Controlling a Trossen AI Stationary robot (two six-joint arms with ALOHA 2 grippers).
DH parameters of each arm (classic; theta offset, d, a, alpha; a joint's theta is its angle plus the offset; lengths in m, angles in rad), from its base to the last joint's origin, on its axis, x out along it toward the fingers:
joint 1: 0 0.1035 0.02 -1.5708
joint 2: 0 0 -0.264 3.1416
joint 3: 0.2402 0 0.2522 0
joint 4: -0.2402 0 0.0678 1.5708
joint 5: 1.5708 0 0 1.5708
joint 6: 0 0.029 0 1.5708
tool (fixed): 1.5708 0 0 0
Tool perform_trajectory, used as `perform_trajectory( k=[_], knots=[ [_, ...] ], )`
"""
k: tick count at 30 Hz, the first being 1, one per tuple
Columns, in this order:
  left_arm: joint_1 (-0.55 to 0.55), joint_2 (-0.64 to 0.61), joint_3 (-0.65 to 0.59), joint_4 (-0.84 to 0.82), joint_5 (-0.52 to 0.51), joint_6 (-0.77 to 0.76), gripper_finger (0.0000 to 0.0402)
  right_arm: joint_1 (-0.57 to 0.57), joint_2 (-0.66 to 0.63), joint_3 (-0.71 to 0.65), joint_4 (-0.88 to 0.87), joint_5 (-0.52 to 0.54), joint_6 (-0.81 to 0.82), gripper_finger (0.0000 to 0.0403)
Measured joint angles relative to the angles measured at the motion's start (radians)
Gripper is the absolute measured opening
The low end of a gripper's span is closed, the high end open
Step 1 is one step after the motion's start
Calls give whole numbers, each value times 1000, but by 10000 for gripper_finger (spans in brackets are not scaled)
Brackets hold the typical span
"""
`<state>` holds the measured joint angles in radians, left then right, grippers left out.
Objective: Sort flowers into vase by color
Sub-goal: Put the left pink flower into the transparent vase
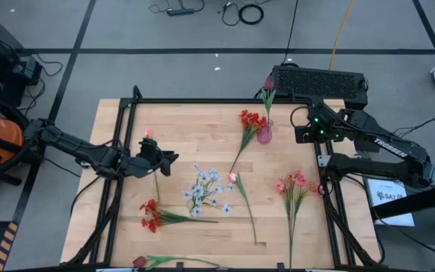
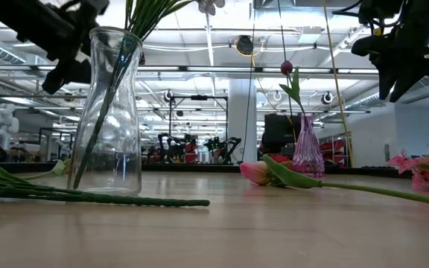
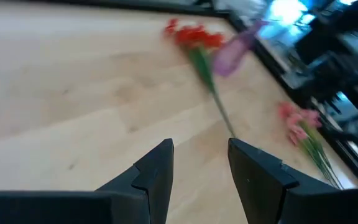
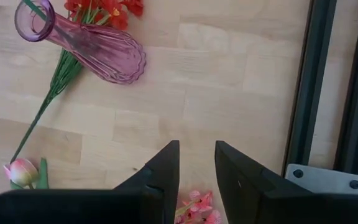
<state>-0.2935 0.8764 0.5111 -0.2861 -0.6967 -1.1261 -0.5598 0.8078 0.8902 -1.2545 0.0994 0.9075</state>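
A purple vase (image 1: 264, 134) stands at the table's far right part with one dark red bud (image 1: 269, 81) in it. Beside it lies a red spray (image 1: 251, 121). A clear vase (image 2: 110, 112) holds green stems (image 2: 136, 18). A blue-lavender spray (image 1: 206, 189), a pink tulip bud (image 1: 232, 177), a pink spray (image 1: 293, 183) and a second red spray (image 1: 151, 215) lie flat on the wood. My left gripper (image 3: 201, 168) hovers open over the table's left part, near the clear vase. My right gripper (image 4: 196, 165) hangs open above bare wood between the purple vase and the pink spray.
A red tulip (image 1: 140, 262) lies at the near edge. A black metal frame (image 1: 331, 219) runs round the tabletop; its right rail (image 4: 316, 81) is close to my right gripper. A black box (image 1: 319, 81) sits behind the far right corner.
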Motion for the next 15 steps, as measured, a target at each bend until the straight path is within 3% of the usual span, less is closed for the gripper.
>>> perform_trajectory(
  k=[6,15],
  knots=[
    [133,0,67,-303,150,-178,159,0,0,0,6,5,-2,93],
    [417,0,156,-653,372,-180,159,0,9,0,45,34,-11,93]
  ],
)
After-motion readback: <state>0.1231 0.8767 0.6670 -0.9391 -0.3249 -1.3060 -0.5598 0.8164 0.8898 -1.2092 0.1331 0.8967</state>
